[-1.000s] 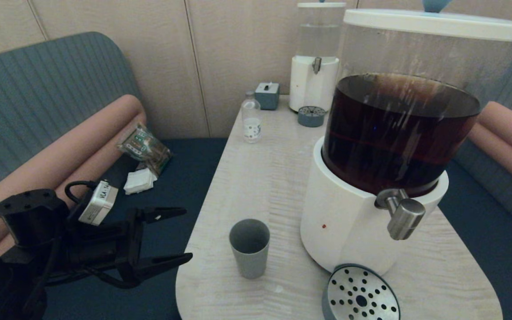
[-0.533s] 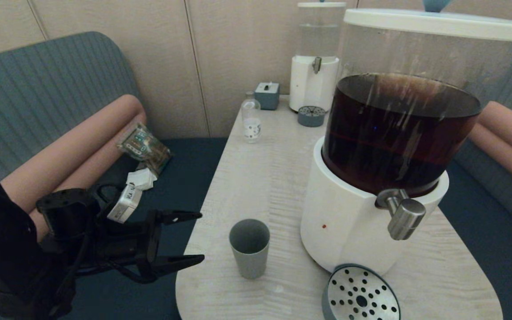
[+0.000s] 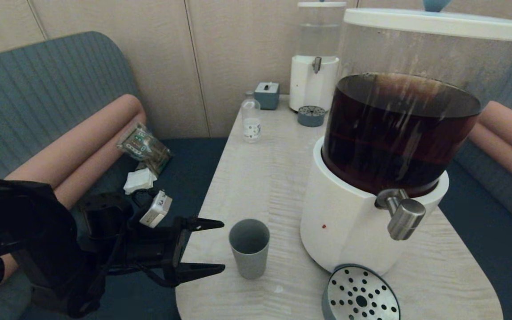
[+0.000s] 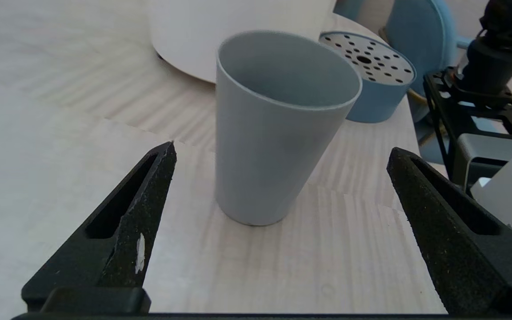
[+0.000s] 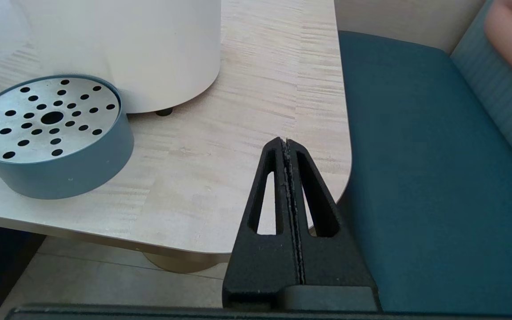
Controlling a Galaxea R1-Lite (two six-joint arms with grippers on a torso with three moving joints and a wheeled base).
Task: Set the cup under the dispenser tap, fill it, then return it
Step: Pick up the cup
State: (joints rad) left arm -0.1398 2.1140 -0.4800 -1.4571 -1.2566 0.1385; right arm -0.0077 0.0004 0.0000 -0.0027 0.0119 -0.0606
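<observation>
Pale wood-grain desk (image 3: pixel 260 178) fills the centre of your head view, with blue bench seating on both sides. Your cup (image 3: pixel 249 248) stands upright at lower centre, empty, beside the big dispenser's white base (image 3: pixel 345 231). The dispenser tap (image 3: pixel 402 217) juts out at right of centre, above a perforated drip tray (image 3: pixel 360 294). Your left end effector (image 3: pixel 214 246) sits at lower left with its fingers spread wide, apart from the cup. Your right end effector (image 5: pixel 286 141) is clenched, empty, off the desk's corner.
</observation>
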